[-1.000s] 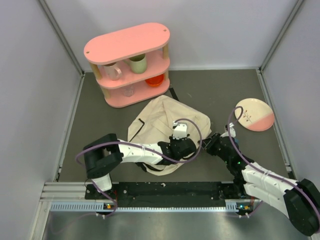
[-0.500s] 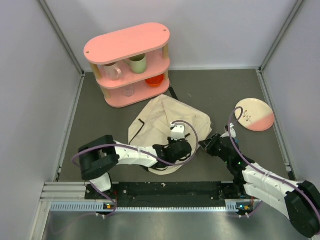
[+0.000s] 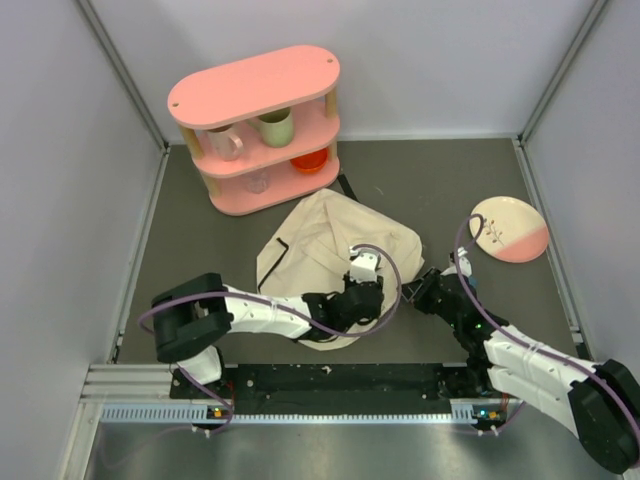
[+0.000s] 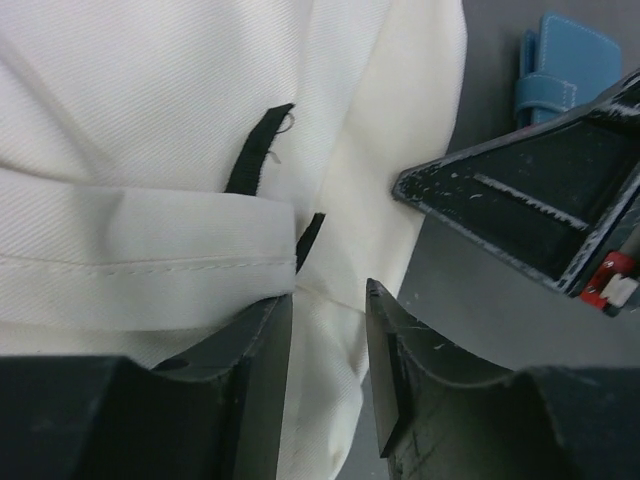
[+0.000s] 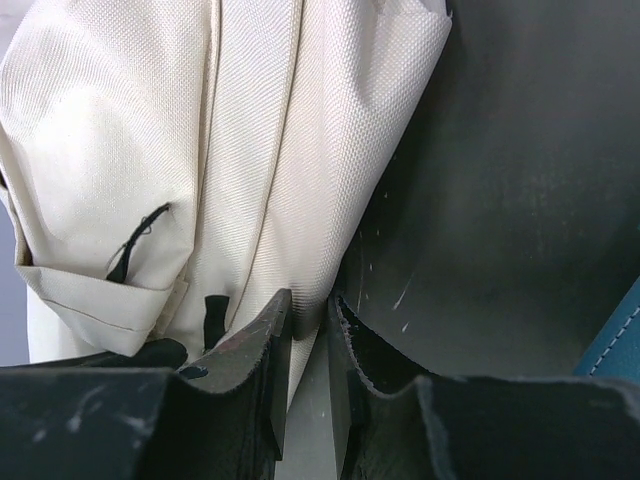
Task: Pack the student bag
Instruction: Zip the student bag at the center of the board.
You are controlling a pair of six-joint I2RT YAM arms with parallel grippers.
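Spreading the bag, lying in front of the pink shelf, needs its 2 sides held: the right gripper pinches its edge in nearly closed jaws; the left gripper, partly open and empty, should close squarely on it.

Count, surface and shelf:
- student bag: one, cream, mid-surface.
- shelf unit: one, pink, three tiers, far-left corner.
- mugs: two on the middle tier, a pink mug and a green mug.
- orange bowl: one, bottom tier.
- clear glass: one, bottom tier.
- plate: one, cream and pink, near the right edge.
- blue pouch: one; only part of it shows.
- arms: two, left arm and right arm.
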